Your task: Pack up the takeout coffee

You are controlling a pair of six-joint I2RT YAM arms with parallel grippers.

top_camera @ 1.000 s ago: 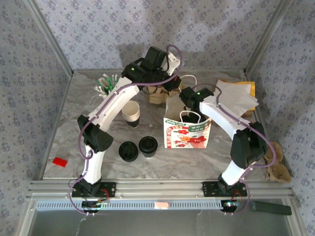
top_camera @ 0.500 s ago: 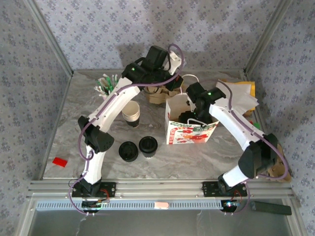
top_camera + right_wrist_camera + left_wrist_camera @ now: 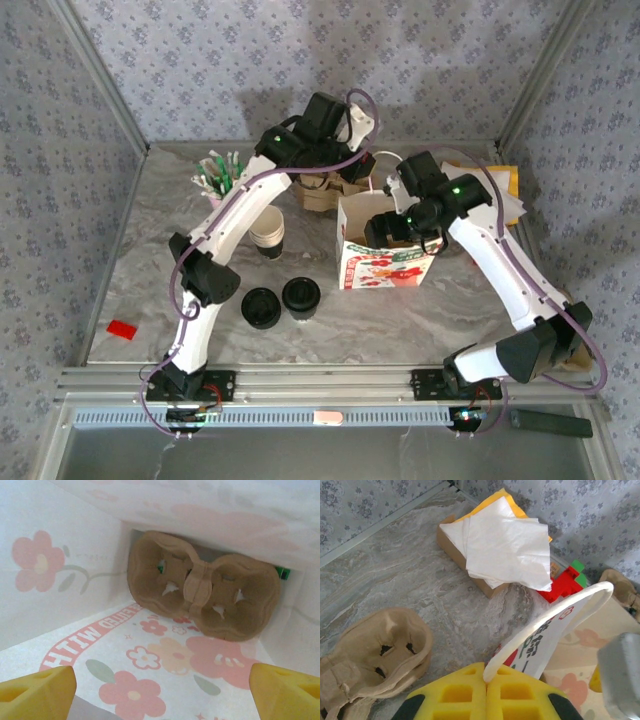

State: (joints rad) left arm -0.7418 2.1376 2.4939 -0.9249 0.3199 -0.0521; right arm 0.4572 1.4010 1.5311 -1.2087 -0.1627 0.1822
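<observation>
my left fingers (image 3: 455, 695) are clenched on the bag handle (image 3: 545, 625) and my right fingers (image 3: 35, 692) hang spread wide inside the bag (image 3: 385, 265), so the takeout coffee (image 3: 301, 296), upright on the surface (image 3: 160, 270) at eight o'clock from them, looks like the right's to fetch.

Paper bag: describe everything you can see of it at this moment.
The paper bag is white with red and pink flowers and red lettering, standing open on the marble-look table. The left gripper pinches its white looped handle. The open right gripper reaches into its mouth; a brown two-cup pulp carrier lies at its bottom.
</observation>
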